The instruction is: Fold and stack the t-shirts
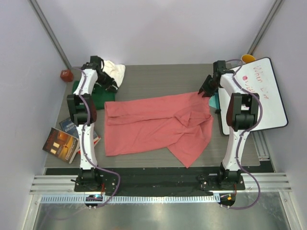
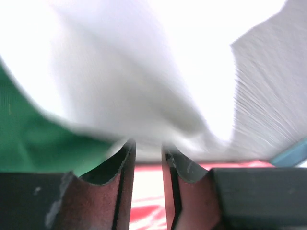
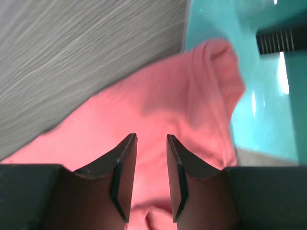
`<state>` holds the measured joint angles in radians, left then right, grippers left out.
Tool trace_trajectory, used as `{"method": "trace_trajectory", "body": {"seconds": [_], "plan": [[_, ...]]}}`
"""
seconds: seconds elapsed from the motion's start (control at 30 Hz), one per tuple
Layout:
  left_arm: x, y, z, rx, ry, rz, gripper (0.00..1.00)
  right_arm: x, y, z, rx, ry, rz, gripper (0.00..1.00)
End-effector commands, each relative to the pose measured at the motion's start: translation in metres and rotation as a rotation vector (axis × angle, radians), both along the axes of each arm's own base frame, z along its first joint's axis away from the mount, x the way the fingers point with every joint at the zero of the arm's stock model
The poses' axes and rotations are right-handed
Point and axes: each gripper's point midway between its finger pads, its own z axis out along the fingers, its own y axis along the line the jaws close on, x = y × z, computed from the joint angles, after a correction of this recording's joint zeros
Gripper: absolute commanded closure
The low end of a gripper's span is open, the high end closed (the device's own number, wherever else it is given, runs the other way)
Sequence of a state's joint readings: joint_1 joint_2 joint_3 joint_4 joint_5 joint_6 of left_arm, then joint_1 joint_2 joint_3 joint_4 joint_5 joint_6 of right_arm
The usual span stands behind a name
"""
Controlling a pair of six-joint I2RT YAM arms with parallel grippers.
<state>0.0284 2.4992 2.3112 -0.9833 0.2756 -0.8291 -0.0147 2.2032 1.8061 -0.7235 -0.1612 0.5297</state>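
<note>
top view: the pink shirt (image 1: 153,125) lies unfolded on the middle of the counter (image 1: 158,76), long axis running left to right, its straight edge toward the left arm and its rumpled end toward the right arm, with one flap trailing toward the near edge. the white shirt (image 1: 115,71) and green shirt (image 1: 98,99) sit bunched together at the far left corner, the white on top of the green, near but apart from the pink shirt. the right end effector (image 1: 205,92) hangs over the pink shirt's far right corner, just beside the whiteboard (image 1: 264,96). the left end effector (image 1: 111,85) hangs at the white and green shirts, with the pink shirt's far left corner lying toward the near side of it. each arm is nearer its own end of the long axis. judged from this layout, a fold of the pink shirt would need the left arm to come across to that corner, while the right is already placed. right wrist view: jaws partly apart, nothing between the fingertips (image 3: 128,143). pink cloth and a ribbed edge lie below and beyond them; contact with the cloth cannot be told. left wrist view: jaws set a narrow gap apart and empty. blurred white cloth fills the field just ahead, green to the left. top view: books (image 1: 62,141) lie at the near left.
</note>
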Motion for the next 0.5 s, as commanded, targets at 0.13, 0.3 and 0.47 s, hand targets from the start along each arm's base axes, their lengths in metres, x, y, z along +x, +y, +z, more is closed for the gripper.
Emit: {"method": "trace_trajectory", "body": {"seconds": [0.13, 0.3, 0.47], "plan": [[-0.028, -0.046, 0.108, -0.025, -0.222, -0.138, 0.68, -0.034, 0.019, 0.116, 0.063, -0.269, 0.083, 0.6], [-0.11, -0.094, 0.068, -0.02, -0.076, -0.309, 0.67, -0.12, 0.038, 0.075, 0.059, -0.082, 0.18, 0.6], [-0.181, -0.098, -0.001, -0.048, 0.099, -0.316, 0.84, -0.195, 0.057, 0.045, 0.043, 0.038, 0.266, 0.63]]}}
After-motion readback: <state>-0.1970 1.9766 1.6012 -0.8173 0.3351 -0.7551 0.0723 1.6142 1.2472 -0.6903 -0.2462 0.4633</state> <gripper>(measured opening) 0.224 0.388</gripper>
